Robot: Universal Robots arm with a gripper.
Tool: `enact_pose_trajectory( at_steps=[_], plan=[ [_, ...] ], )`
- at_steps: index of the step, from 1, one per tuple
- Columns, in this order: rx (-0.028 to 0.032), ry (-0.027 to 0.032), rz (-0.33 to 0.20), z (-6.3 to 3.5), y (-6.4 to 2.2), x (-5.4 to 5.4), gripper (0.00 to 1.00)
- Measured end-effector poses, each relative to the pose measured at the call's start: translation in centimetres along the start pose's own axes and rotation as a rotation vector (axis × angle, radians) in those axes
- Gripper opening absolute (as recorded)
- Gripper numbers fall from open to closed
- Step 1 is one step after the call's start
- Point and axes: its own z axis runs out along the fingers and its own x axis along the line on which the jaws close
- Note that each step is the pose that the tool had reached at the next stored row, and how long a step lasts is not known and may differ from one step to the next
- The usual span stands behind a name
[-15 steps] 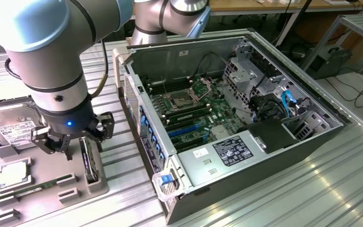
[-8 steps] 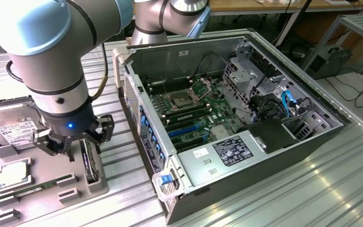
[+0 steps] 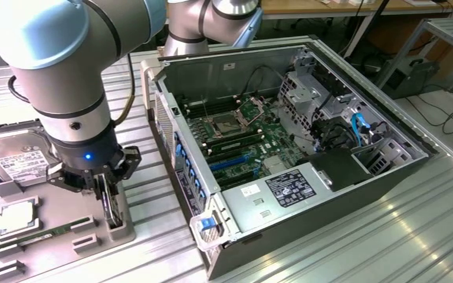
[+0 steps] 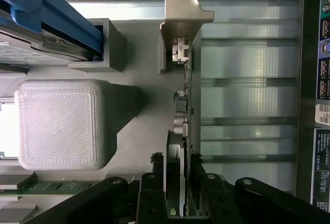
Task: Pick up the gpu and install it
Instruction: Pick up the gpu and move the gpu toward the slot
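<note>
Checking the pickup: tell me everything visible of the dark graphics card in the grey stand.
The gpu, a thin dark circuit card, stands upright on edge in a grey slot stand on the grey parts tray, beside the open black computer case. Small metallic components line one face. The black gripper straddles its top edge.

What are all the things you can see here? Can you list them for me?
gpu: one, dark card with a beige end bracket, standing on edge in the grey holder
grey holder: one, grey, on the table at the exterior view's left
hard drive: one, silver with a white label, in the holder
memory stick: one, green, lying in the holder
computer case: one, black, open, mid-table
table: one, ribbed silver metal, under everything
arm: one, silver-blue, above the holder
claw: one, black, down at the gpu
</note>
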Motion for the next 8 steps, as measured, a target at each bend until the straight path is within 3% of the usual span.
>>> enact_pose_trajectory(
  at_steps=[6, 7, 8],
  plan=[
    [0.0001, 0.0003, 0.000, 0.02, 0.00, -0.51, 0.33],
    [0.0001, 0.0003, 0.000, 0.02, 0.00, -0.51, 0.27],
    [0.0001, 0.0002, 0.000, 0.02, 0.00, -0.51, 0.27]
  ],
)
